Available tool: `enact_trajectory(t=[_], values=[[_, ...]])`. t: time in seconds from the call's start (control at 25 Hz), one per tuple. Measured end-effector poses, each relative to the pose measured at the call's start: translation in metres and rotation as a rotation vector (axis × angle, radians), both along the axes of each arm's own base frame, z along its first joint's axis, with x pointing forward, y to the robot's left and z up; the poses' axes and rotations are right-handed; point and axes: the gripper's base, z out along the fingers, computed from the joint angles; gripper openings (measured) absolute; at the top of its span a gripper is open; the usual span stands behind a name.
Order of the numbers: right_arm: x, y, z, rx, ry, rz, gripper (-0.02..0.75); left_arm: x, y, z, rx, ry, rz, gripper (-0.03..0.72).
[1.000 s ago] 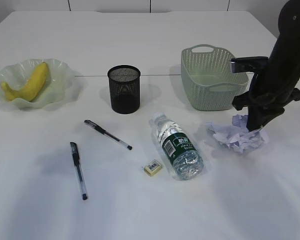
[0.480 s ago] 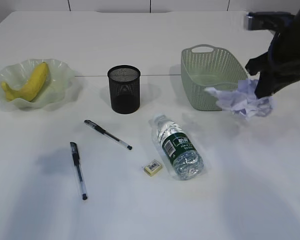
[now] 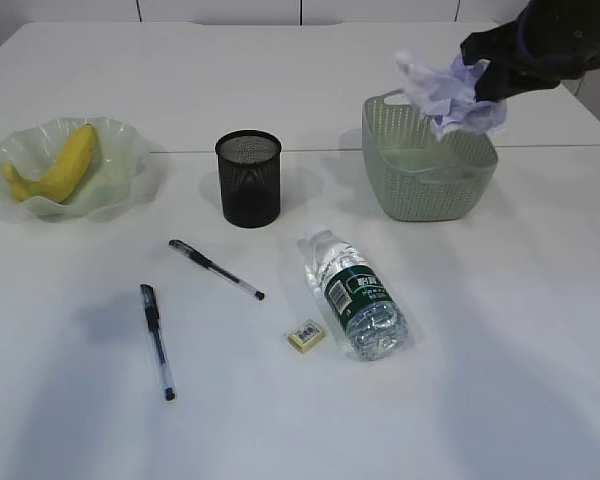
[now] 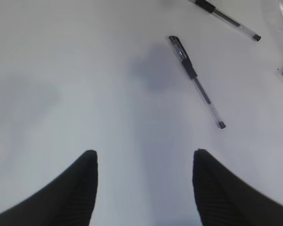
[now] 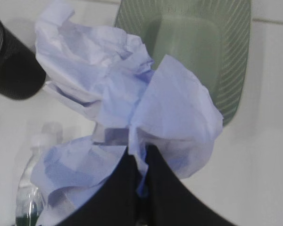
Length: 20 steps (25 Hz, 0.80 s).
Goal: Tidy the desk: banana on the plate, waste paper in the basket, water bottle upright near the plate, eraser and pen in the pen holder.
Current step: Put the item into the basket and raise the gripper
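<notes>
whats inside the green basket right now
Nothing can be seen lying in the basket; its floor looks bare in the right wrist view. The waste paper hangs above it in the right gripper, covering part of the inside.

We see the banana [image 3: 58, 167] in the plate [image 3: 125, 150] at far left of the counter [image 3: 280, 420]. Pen holder [image 3: 248, 178] sits right of it, basket [image 3: 428, 156] further right. Waste paper [image 3: 448, 92] hangs above the basket in the right claw [image 3: 485, 75]. Nearer us: two pens [image 3: 216, 269] [image 3: 157, 341] left, eraser [image 3: 306, 335] just left of the lying water bottle [image 3: 355, 295].
</notes>
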Motion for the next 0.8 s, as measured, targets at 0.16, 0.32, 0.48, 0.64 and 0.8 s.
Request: enact_trajectory(t=[0.16, 0.32, 0.48, 0.64, 0.8], values=[[0.017, 0.0, -0.008, 0.015, -0.068, -0.034, -0.001, 0.002, 0.0, 0.001, -0.001, -0.02, 0.004, 0.454], [0.04, 0.002, -0.027, 0.015, -0.069, -0.043, -0.001, 0.002, 0.0, 0.001, -0.002, -0.027, 0.005, 0.454], [0.063, 0.004, -0.045, 0.015, -0.076, -0.048, -0.001, 0.002, 0.0, 0.001, -0.002, -0.027, 0.005, 0.454], [0.076, 0.005, -0.065, 0.013, -0.054, -0.051, -0.001, 0.002, 0.0, 0.001, -0.002, -0.027, 0.005, 0.454], [0.081, 0.005, -0.08, 0.01, -0.038, -0.055, -0.001, 0.002, 0.0, 0.001, -0.003, -0.029, 0.006, 0.454]])
